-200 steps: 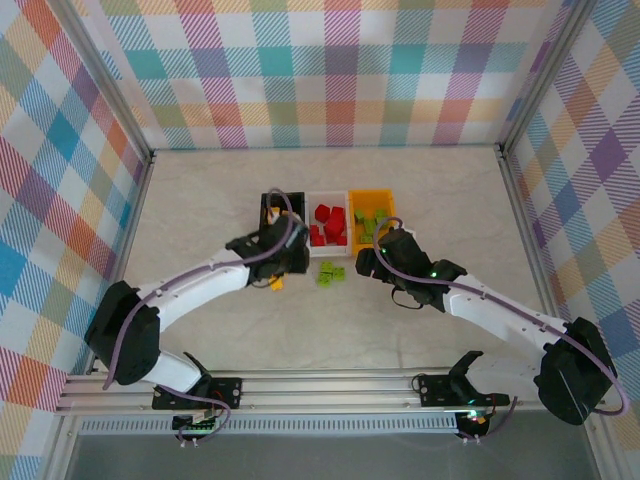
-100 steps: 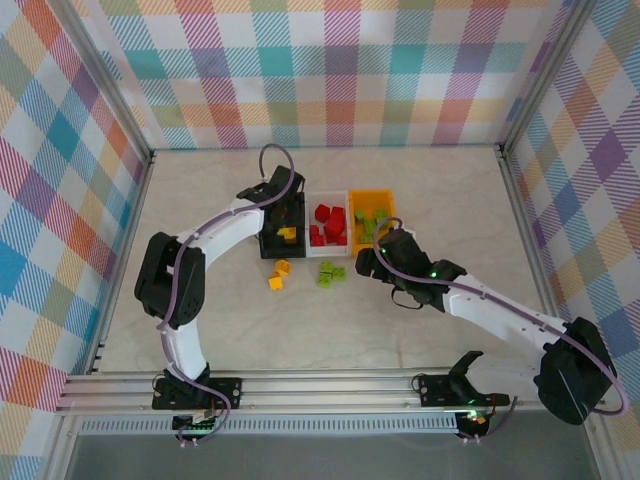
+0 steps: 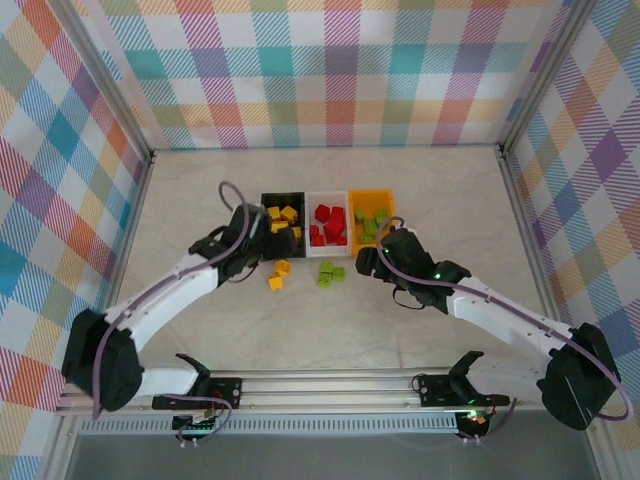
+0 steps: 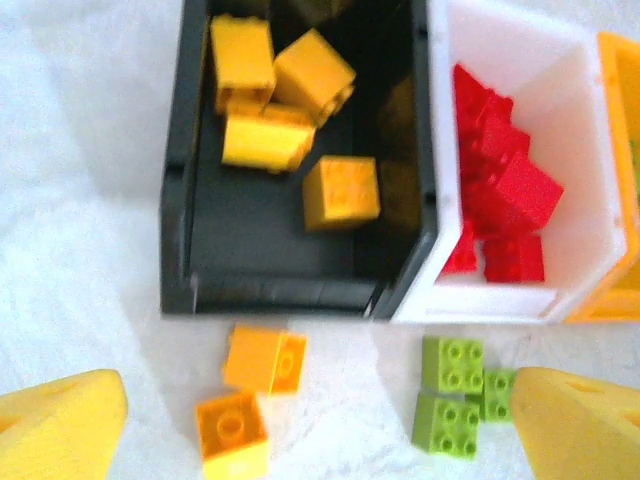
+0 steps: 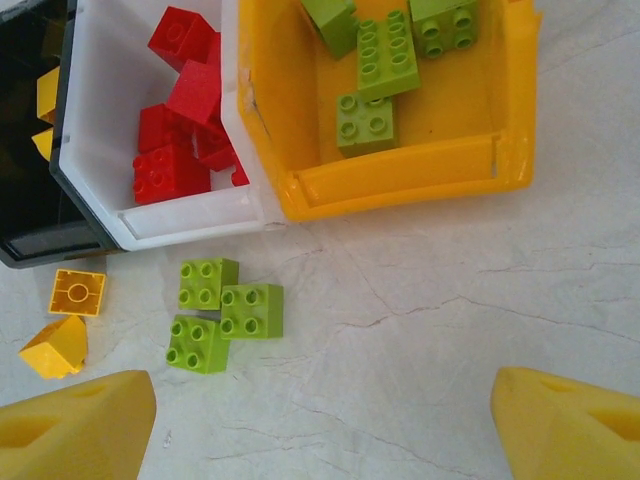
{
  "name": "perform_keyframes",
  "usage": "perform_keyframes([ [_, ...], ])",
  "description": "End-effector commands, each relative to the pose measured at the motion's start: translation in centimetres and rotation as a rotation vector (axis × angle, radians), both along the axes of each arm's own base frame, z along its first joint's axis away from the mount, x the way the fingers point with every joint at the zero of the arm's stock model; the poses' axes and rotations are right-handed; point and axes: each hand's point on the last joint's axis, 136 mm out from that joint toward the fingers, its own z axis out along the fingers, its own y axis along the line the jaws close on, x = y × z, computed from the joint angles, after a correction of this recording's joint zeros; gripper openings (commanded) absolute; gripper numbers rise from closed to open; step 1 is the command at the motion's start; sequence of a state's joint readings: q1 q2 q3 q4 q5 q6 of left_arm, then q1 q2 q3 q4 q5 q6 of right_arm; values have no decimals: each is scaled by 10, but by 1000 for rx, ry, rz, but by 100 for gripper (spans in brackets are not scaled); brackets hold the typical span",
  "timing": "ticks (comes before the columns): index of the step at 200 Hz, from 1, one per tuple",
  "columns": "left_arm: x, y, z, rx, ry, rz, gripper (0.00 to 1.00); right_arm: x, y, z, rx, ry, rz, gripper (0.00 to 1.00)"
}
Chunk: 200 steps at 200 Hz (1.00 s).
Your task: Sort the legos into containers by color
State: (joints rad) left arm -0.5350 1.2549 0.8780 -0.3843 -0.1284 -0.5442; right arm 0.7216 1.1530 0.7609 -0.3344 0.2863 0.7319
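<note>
The black bin (image 4: pixel 180 250) holds several yellow legos (image 4: pixel 340 192), the white bin (image 4: pixel 500 300) red legos (image 4: pixel 505 190), and the orange-yellow bin (image 5: pixel 400 175) green legos (image 5: pixel 365 122). Two yellow legos (image 4: pixel 262 360) and three green legos (image 5: pixel 252 310) lie on the table in front of the bins. My left gripper (image 4: pixel 320 445) hovers open over the loose yellow pair, nothing between its fingers (image 4: pixel 60 425). My right gripper (image 5: pixel 320 430) is open too, well above the table just right of the green cluster. From above, the left gripper (image 3: pixel 260 258) and right gripper (image 3: pixel 367 262) flank the loose legos (image 3: pixel 277 275).
The three bins (image 3: pixel 328 222) stand side by side, touching, mid-table. Metal frame rails (image 3: pixel 510 190) and checkered walls enclose the pale table (image 3: pixel 440 190), which stretches bare round the bins and behind them.
My left arm has pulled back from over the black bin to its near-left side, above the loose yellow legos. The right arm has stayed put.
</note>
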Motion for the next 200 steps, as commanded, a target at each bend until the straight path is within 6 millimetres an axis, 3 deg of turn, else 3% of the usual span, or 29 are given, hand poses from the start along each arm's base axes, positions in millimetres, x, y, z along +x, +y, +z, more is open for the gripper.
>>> perform_keyframes([
  [1,-24,-1,-17,-109,27,22,100,-1,15,-12,-2,26,61,87],
  [42,-55,12,-33,-123,53,28,100,-2,46,-35,-69,87,129,86],
  [68,-63,23,-43,-93,50,51,100,-1,64,-48,-132,109,135,86],
  [87,-64,18,-46,-109,59,30,100,1,74,-57,-148,129,122,86],
  [200,-68,18,-45,-124,41,11,100,33,52,-98,-253,218,-97,79],
])
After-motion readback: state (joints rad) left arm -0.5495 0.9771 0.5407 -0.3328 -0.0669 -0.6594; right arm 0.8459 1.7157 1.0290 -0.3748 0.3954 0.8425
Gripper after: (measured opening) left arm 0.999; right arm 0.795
